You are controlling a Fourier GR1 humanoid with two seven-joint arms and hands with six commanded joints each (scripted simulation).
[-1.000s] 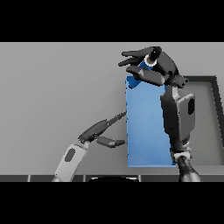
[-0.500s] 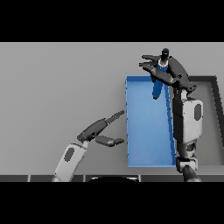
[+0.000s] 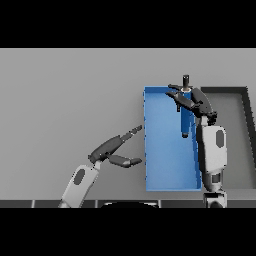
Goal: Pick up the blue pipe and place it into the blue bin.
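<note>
1 blue pipe (image 3: 185, 120) lengthwise over blue bin (image 3: 162, 150)

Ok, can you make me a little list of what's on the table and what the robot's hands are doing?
table: grey table
blue bin: open blue bin, right of the middle
dark tray: dark tray just right of the bin
blue pipe: blue pipe held lengthwise over the bin
right hand: right hand above the bin's far end, at the pipe's top
left hand: left hand open, left of the bin, holding nothing
</note>
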